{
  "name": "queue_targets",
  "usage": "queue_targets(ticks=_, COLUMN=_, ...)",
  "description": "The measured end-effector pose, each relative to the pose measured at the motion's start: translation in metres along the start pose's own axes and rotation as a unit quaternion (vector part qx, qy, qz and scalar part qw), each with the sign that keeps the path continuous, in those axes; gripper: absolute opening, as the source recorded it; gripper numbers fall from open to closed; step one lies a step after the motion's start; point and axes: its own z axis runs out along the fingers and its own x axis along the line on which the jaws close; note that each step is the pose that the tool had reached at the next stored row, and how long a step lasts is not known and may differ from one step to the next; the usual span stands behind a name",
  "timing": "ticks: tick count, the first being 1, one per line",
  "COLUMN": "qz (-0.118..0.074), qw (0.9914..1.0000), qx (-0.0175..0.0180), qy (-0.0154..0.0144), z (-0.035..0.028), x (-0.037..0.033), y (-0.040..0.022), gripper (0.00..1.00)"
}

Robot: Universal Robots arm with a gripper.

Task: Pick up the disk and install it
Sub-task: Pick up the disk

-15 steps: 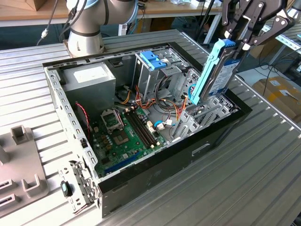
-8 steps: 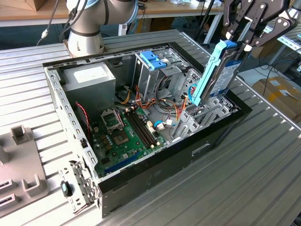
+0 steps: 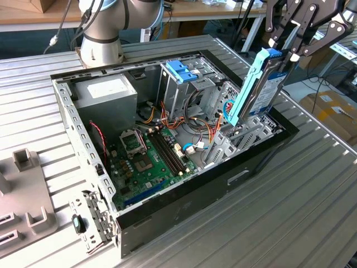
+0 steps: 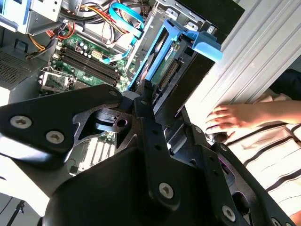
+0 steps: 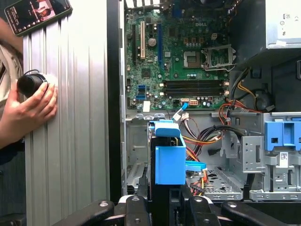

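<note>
— Quick check: what's in your grip?

— My gripper [image 3: 283, 49] is clamped tight on the disk [image 3: 254, 92]. The fingers pinch its upper end, right across the light-blue rail frame.

— And where's the disk sitting?

— Up off the floor of the machine and tilted, with its white-and-blue label turned toward the exterior view's right. It hangs at the end of the open computer case [image 3: 184, 195] on the exterior view's right. Its lower end dips in among the metal drive bays there. Whether it touches them, I can't tell.

— Give me the surroundings.

— The case lies on its side on the ribbed metal table [image 3: 290, 218], open on top. The green motherboard [image 3: 146, 159] covers the bottom. A grey metal box [image 3: 106, 94] with a white label fills one far corner. A blue bracket [image 3: 181, 70] stands up on a drive cage, between that box and my disk.

— Anyone close by?

— Yes. In the first wrist view a person's hand [image 5: 28, 110] rests on the table outside the case wall. Its fingers wrap a black knob [image 5: 29, 84], and a phone [image 5: 40, 14] shows near it.
</note>
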Motion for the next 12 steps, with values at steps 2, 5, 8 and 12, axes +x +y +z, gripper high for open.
queue_targets(ticks=2, qz=0.000, qw=1.00000, qx=0.0000, qy=0.0000, z=0.0000, x=0.0001, y=0.0000, gripper=0.35)
queue_targets(ticks=5, qz=0.000, qw=1.00000, qx=0.0000, qy=-0.0001, z=0.0003, x=0.0007, y=0.0000, gripper=0.35)
queue_targets(ticks=8, qz=0.000, qw=1.00000, qx=0.0000, qy=0.0000, z=0.0078, x=0.0003, y=0.0000, gripper=0.35)
queue_targets(ticks=12, qz=0.000, qw=1.00000, qx=0.0000, qy=0.0000, z=0.0147, x=-0.0001, y=0.0000, gripper=0.35)
